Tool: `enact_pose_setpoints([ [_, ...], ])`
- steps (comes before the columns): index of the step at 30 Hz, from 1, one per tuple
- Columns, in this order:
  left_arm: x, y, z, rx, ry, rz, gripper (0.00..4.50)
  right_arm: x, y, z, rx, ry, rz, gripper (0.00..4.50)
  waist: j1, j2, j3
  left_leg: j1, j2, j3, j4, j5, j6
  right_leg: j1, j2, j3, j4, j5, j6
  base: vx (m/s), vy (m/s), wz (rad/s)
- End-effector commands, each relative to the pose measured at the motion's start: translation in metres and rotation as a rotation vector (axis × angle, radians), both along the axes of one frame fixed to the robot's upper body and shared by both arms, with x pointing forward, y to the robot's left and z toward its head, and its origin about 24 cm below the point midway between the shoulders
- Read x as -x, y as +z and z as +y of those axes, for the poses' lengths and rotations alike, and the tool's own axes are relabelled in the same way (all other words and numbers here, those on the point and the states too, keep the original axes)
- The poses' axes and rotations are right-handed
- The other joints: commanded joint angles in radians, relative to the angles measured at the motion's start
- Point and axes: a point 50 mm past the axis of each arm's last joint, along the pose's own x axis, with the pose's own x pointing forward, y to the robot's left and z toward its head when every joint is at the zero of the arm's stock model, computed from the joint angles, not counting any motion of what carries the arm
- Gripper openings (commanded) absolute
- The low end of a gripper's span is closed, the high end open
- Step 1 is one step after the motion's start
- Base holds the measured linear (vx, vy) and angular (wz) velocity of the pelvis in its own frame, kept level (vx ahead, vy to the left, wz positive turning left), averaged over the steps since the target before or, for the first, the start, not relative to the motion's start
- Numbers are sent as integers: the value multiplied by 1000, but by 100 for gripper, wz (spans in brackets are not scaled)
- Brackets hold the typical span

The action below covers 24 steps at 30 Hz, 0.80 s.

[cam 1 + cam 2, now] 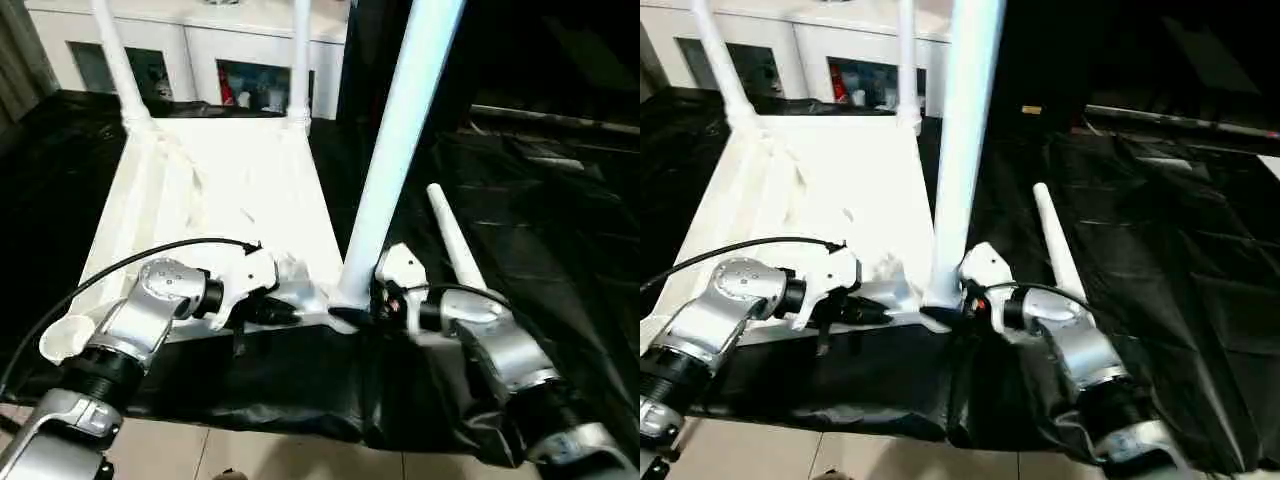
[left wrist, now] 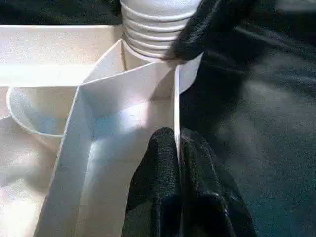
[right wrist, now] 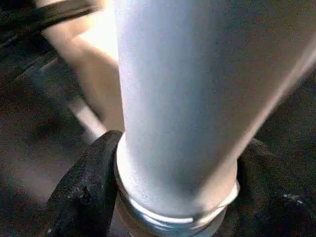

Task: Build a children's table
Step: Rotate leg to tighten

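Head view: tabletop point(image 1: 235, 185) upside down on black cloth point(image 1: 540, 200), two legs up at far corners, spare leg point(image 1: 455, 243) lying beside.

Left wrist: left gripper point(image 2: 177, 148) pinched shut on tabletop rim; may slip.

Right wrist: right gripper point(image 3: 173, 163) hugging near leg point(image 3: 182, 89) by socket; a crooked thread could jam.

The upturned table top point(image 1: 230, 190) and its legs point(image 1: 400, 150) look smooth white plastic; the cloth point(image 1: 540, 230) beneath is glossy, wrinkled black.
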Motion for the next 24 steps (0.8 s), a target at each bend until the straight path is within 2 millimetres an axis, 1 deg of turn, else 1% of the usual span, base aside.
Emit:
enact_pose_setpoints([
  [1,0,-8,-5,22,44,21,0,-6,-9,-15,25,-151,46,276,-3,4,-50,14,12,3,-64,-216,-19,40,-55,40,-80,-78,-210,0,0,0],
  [2,-3,-10,-8,22,89,16,0,-7,-13,-14,24,-213,59,275,-4,3,-50,14,12,3,-64,-232,-23,40,-55,42,-84,-117,-195,0,0,0],
  [3,-7,-12,-11,18,141,7,0,-9,-18,-12,27,-285,73,275,-7,5,-47,13,11,4,-65,-239,-26,36,-54,45,-87,-137,-185,0,0,0],
  [4,-11,-14,-15,13,181,-2,0,-10,-21,-10,33,-345,86,275,-8,5,-47,13,10,4,-65,-241,-30,34,-54,46,-88,-151,-181,0,0,0],
  [5,-14,-16,-19,6,220,-11,0,-12,-25,-8,39,-403,100,275,-8,2,-46,15,8,2,-66,-255,-37,34,-54,46,-91,-190,-168,0,0,0],
  [6,-18,-18,-25,7,269,-16,0,-14,-28,-2,45,-464,112,275,-5,7,-46,18,7,1,-67,-265,-40,32,-55,49,-95,-218,-159,0,0,0],
  [7,-22,-18,-33,10,313,-23,0,-17,-28,6,44,-511,120,275,-9,8,-44,21,9,3,-69,-278,-43,25,-55,51,-98,-234,-159,0,0,0],
  [8,-24,-18,-42,10,329,-30,0,-19,-28,16,60,-515,116,275,-12,7,-41,24,5,1,-69,-313,-52,22,-52,51,-102,-288,-150,0,0,0],
  [9,-25,-18,-44,10,328,-32,0,-19,-28,18,66,-509,113,275,-10,6,-45,22,5,-3,-70,-316,-54,27,-55,51,-102,-301,-140,0,0,0],
  [10,-25,-18,-46,9,327,-34,0,-20,-28,20,71,-505,110,275,-8,7,-46,22,7,-4,-71,-311,-50,27,-55,52,-103,-286,-137,0,0,0],
  [11,-26,-17,-48,-2,320,-49,0,-21,-26,26,48,-492,104,275,-8,10,-46,21,8,-3,-71,-305,-42,26,-53,53,-100,-240,-139,0,0,0],
  [12,-26,-17,-49,-3,317,-52,0,-22,-25,27,31,-489,108,275,-9,8,-48,17,5,-2,-69,-296,-34,28,-52,54,-99,-209,-143,0,0,0],
  [13,-27,-16,-50,-6,310,-57,0,-22,-24,30,-3,-485,117,310,-9,8,-49,16,5,-2,-69,-290,-31,29,-52,53,-97,-197,-146,0,0,0],
  [15,-26,-16,-49,-5,285,-69,0,-24,-22,30,-28,-481,112,345,-8,8,-49,15,5,-1,-68,-271,-20,30,-50,53,-95,-151,-155,0,0,0],
  [17,-25,-16,-46,-1,259,-73,0,-27,-18,29,-49,-476,95,347,-8,9,-49,14,5,-1,-68,-269,-14,32,-52,52,-95,-146,-159,0,0,0],
  [18,-24,-16,-44,2,246,-73,0,-27,-16,29,-50,-466,83,354,-9,8,-48,14,5,-1,-70,-274,-12,31,-51,52,-97,-161,-158,0,0,0],
  [19,-23,-17,-43,2,243,-71,0,-28,-15,29,-49,-460,79,366,-8,4,-48,14,5,-1,-70,-277,-12,31,-52,52,-98,-171,-157,0,0,0],
  [20,-23,-17,-40,0,240,-66,0,-28,-13,28,-48,-447,67,380,-8,6,-48,14,6,0,-69,-268,-11,31,-52,53,-96,-169,-157,0,0,0],
  [21,-21,-18,-38,-1,226,-67,0,-28,-11,27,-48,-425,55,386,-7,3,-48,12,5,0,-69,-264,-6,32,-52,52,-98,-175,-156,0,0,0],
  [22,-20,-18,-33,-3,215,-59,0,-28,-8,23,-38,-382,31,386,-7,4,-47,12,5,0,-69,-263,-4,32,-53,53,-98,-179,-155,0,0,0],
  [23,-17,-18,-26,0,182,-60,0,-28,-3,17,-37,-317,10,386,-5,0,-48,9,5,0,-69,-252,2,36,-53,52,-98,-174,-151,0,0,0],
  [24,-14,-17,-22,11,141,-62,0,-26,1,12,-35,-262,-3,386,-4,1,-49,5,7,-1,-68,-232,8,39,-53,52,-95,-151,-145,0,0,0],
])
